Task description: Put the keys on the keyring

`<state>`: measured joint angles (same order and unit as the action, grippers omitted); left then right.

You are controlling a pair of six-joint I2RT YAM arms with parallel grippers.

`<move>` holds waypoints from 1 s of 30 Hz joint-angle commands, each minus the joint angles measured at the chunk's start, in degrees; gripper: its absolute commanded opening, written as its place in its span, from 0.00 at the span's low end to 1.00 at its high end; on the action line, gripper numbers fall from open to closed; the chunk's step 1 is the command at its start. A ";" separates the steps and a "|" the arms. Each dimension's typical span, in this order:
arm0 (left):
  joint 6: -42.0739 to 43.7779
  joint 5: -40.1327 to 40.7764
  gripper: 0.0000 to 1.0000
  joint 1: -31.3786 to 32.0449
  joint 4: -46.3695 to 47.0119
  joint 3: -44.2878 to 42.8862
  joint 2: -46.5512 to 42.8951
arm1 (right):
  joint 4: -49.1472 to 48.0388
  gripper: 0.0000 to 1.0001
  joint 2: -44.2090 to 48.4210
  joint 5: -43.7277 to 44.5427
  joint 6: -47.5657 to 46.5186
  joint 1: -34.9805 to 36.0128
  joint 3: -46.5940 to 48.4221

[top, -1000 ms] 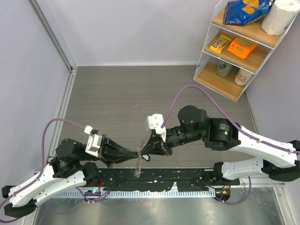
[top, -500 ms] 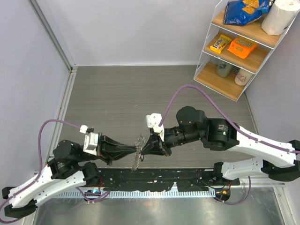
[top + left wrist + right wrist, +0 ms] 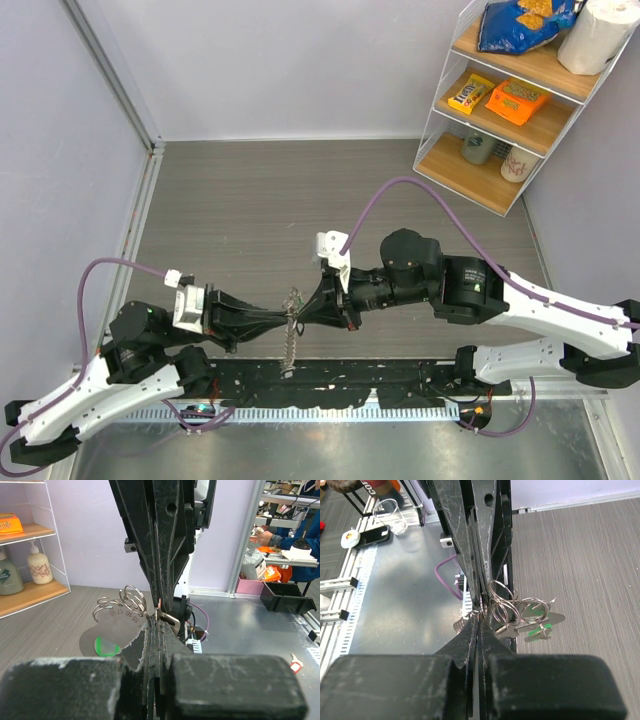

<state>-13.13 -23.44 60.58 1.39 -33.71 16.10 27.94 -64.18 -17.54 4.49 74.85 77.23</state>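
**State.** The left gripper and right gripper meet tip to tip above the near edge of the table. The keyring is held in the air between them. Its chain-like strip hangs straight down towards the arm bases.

**Jaws.** Both pairs are drawn narrow, with almost no gap, and are pinched on wire at the ring cluster. Which loop each one grips is too fine to tell.

**Progress.** In the wrist views several split rings are bunched together. A flat silver key with a green head and stamped digits dangles just below them. It looks attached already, though the joint itself is hidden behind the fingers. I cannot pick out a black-headed key anywhere. My judgement is that the task is mid-way: one key is on or very nearly on, and any remaining key is yet to be threaded.

**Containers.**
- The wire shelf rack stands at the far right, well apart from the work.
- Its top shelf holds a blue chip bag and a paper towel roll.
- The middle shelf holds a yellow candy box and an orange box.
- The bottom shelf holds a jar and a white bottle.
- A black bin sits off the table; its contents are not visible.
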 commanded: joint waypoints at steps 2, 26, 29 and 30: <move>0.56 1.21 0.00 -0.02 2.04 0.14 -1.42 | -4.92 0.05 1.34 0.75 2.80 0.30 0.81; 0.47 2.17 0.00 -0.02 1.78 0.93 -3.53 | -6.59 0.05 -1.56 3.21 5.00 0.30 2.66; 0.47 2.00 0.00 -0.11 1.95 1.11 -3.88 | -6.67 0.05 -1.38 4.18 5.44 0.30 2.66; 0.56 1.91 0.00 -0.02 1.95 1.19 -3.97 | -6.59 0.05 -1.21 4.27 5.53 0.38 2.57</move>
<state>-13.02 -21.80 60.58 0.91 -32.64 13.13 24.84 -65.63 -15.59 9.15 74.89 77.32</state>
